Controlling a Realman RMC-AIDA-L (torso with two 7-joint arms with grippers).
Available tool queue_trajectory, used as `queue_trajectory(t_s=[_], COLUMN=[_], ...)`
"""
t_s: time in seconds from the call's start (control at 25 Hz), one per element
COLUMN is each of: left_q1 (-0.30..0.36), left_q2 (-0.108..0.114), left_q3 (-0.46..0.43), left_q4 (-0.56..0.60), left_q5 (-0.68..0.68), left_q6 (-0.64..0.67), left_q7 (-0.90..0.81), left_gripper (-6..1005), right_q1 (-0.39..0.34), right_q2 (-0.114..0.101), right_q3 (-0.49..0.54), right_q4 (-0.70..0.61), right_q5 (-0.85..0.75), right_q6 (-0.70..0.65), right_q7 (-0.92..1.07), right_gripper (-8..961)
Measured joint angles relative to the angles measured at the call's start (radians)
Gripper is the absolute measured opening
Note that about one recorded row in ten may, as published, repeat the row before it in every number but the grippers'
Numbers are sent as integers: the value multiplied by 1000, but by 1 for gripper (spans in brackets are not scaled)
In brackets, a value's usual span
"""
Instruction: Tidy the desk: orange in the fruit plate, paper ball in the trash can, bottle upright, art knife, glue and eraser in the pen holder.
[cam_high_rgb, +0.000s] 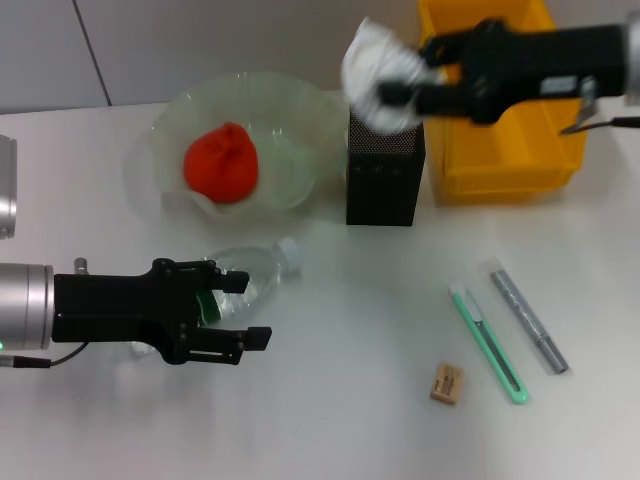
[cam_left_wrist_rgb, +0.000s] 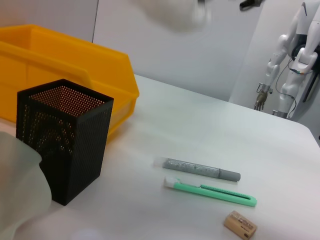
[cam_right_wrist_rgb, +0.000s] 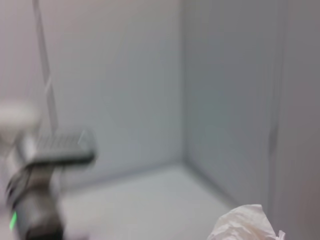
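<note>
paper ball carried in the air, most of the tidying not yet done

the paper ball (cam_high_rgb: 375, 75) is gripped in the right claw (cam_high_rgb: 400, 88) above the pen holder (cam_high_rgb: 385, 175), beside the yellow trash can (cam_high_rgb: 500, 150); the orange (cam_high_rgb: 221, 162) is seen in the fruit plate (cam_high_rgb: 290, 100); the bottle (cam_high_rgb: 245, 280) lies under the wide left claw (cam_high_rgb: 235, 312); art knife (cam_high_rgb: 488, 342), glue (cam_high_rgb: 528, 321) and eraser (cam_high_rgb: 447, 383) are left on the bench (cam_high_rgb: 340, 420)

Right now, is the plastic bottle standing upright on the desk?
No, the bottle lies on its side on the desk, partly behind the left end effector.
</note>
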Motion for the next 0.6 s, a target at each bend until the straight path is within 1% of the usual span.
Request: queue_trajectory(t_s=[0.08,0.16,0.24,0.32,0.4,0.48,0.6], left_q1=[-1,-2,-4,-6,-7,-7,-8], left_q2=[0,0,0,0,0,0,0], left_q3=[0,0,0,0,0,0,0], left_q4=[0,0,0,0,0,0,0], left_q5=[0,0,0,0,0,0,0], left_q6=[0,0,0,0,0,0,0], left_q7=[0,0,0,0,0,0,-1], left_gripper=[812,812,812,812,812,813,813], right_q1=[-22,-37,-52,-63,-74,-84,-86], right_q2=[-9,-12,-9,-3,8,16,19], right_q3=[51,111,179,218,242,244,221], right_q4=[35,69,109,131,145,154,187], right_q5=[68,110,142,155,162,162,153], right_q6=[6,23,63,111,182,264,385], right_q7=[-26,-53,-90,-121,-151,-179,-202], right_gripper=[402,401,400,399,398,398,396])
